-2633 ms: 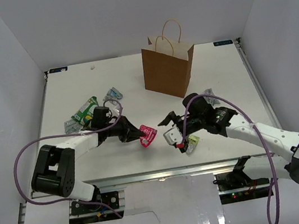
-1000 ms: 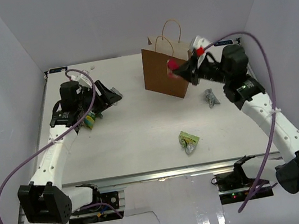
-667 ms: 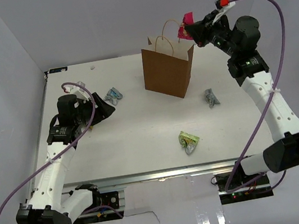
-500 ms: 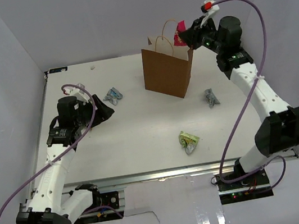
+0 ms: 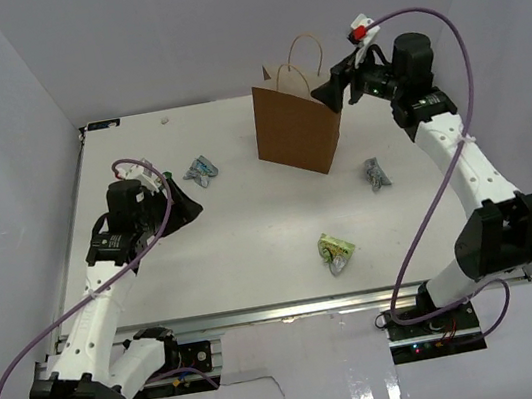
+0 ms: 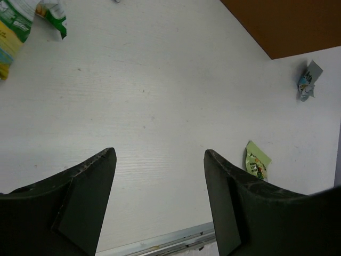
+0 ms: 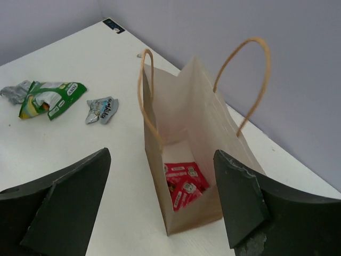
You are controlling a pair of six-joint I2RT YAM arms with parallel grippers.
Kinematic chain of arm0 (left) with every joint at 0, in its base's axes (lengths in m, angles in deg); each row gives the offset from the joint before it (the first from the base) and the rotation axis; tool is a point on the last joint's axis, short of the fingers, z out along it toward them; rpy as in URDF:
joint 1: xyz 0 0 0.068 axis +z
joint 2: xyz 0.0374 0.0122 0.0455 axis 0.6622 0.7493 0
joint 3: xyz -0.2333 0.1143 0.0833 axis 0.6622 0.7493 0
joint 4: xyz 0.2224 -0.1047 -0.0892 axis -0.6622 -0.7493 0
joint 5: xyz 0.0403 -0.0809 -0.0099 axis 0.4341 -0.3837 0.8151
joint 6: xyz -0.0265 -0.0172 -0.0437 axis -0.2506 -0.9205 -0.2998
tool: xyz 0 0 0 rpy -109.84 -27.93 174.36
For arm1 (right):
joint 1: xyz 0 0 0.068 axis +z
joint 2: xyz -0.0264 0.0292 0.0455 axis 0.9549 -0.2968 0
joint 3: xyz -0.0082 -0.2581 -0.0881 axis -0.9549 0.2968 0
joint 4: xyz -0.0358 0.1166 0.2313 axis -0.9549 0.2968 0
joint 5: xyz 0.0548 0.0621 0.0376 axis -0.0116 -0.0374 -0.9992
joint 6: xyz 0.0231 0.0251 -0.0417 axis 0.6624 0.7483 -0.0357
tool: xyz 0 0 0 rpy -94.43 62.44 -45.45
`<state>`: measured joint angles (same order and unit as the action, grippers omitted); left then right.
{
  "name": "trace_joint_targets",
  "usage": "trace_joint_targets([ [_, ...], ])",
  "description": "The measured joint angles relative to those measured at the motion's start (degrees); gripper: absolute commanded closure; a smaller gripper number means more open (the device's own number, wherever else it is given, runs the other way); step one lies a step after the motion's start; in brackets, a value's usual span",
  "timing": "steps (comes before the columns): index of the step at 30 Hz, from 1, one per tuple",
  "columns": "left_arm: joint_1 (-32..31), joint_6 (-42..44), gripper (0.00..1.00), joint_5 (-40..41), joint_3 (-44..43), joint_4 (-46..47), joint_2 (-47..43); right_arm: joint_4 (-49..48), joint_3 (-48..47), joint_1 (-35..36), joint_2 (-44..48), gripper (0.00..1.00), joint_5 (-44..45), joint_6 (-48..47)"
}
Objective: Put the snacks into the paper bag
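The brown paper bag [image 5: 298, 132] stands upright at the back of the table. My right gripper [image 5: 334, 93] hovers open above its mouth, with nothing between its fingers. In the right wrist view two red snacks [image 7: 183, 184] lie on the bottom of the paper bag [image 7: 184, 109], below my right gripper [image 7: 161, 154]. Loose snacks lie on the table: a silver-blue one [image 5: 203, 170], a grey one [image 5: 375, 174] and a yellow-green one [image 5: 335, 249]. My left gripper [image 5: 182, 209] is open and empty above the left side of the table. In its own view, the left gripper [image 6: 159, 154] faces bare tabletop.
A green packet [image 7: 49, 99] and silver ones [image 7: 102, 109] lie left of the bag. The left wrist view shows the green packet [image 6: 51, 13] at the top left, the yellow-green one [image 6: 257, 163] at the right, and the table's front metal rail [image 6: 170, 241].
My right gripper opened over the bag and the red packet it carried now lies inside. The left arm drew back a little toward the table's left side.
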<state>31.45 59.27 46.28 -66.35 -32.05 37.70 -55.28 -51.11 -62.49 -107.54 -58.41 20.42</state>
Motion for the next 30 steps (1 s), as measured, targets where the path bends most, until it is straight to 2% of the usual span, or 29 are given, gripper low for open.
trace_joint_targets([
  [3,0.0,-0.6,0.22,3.4,0.0,-0.9,0.8,3.4,1.9,-4.0,5.3,0.17,-2.7,-1.2],
  [7,0.0,-1.7,0.22,9.0,0.0,-3.1,2.3,9.7,7.3,-7.6,11.6,0.16,0.7,-3.8],
  [9,0.0,-1.9,0.21,10.5,0.0,-3.5,3.1,13.0,10.4,-7.5,12.3,0.04,5.2,-3.8],
  [14,0.0,-2.6,0.22,11.8,0.0,-4.1,4.9,19.9,17.4,-7.1,6.5,0.09,20.6,0.3],
  [17,0.0,-2.8,0.22,11.8,0.0,-4.1,5.3,21.7,20.3,-7.1,1.3,0.02,27.0,2.3],
  [19,0.0,-3.0,0.22,11.8,0.0,-4.1,5.3,22.0,21.4,-7.1,-0.7,0.04,30.4,3.1],
  [23,0.0,-3.7,0.22,11.6,0.2,-4.0,4.6,20.8,21.4,-6.8,-4.6,0.17,34.4,3.3],
  [28,0.0,-4.9,0.22,10.8,2.6,-4.0,2.4,19.9,20.6,-6.7,-10.4,0.32,34.9,3.6],
  [29,0.0,-5.1,0.22,10.5,3.1,-3.9,2.1,19.9,20.6,-6.7,-11.8,0.4,34.5,3.8],
  [30,0.0,-5.3,0.22,10.3,3.5,-3.9,1.8,19.9,20.6,-6.7,-12.7,0.44,33.9,3.8],
])
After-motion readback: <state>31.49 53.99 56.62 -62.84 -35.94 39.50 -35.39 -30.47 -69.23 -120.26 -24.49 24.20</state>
